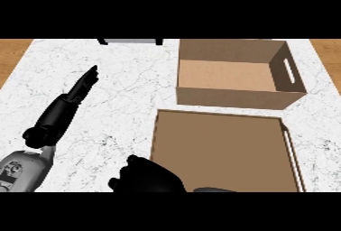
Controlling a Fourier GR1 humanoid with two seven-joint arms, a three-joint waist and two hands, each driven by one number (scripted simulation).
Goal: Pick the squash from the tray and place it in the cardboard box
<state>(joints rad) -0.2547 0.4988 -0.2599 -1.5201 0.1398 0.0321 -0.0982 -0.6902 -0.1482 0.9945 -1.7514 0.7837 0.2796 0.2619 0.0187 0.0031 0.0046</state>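
Squash: hidden, presumably inside right hand [149,178], curled at tray's [223,149] near-left corner | Left hand [85,83]: fingers straight, pressed together, resting over counter's [126,113] left | Step: you appear mid-lift | Next: carry toward cardboard box [233,74] at far edge.

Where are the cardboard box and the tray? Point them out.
cardboard box [230,96]: head view, front outer wall.
tray [220,149]: head view, bare brown floor.
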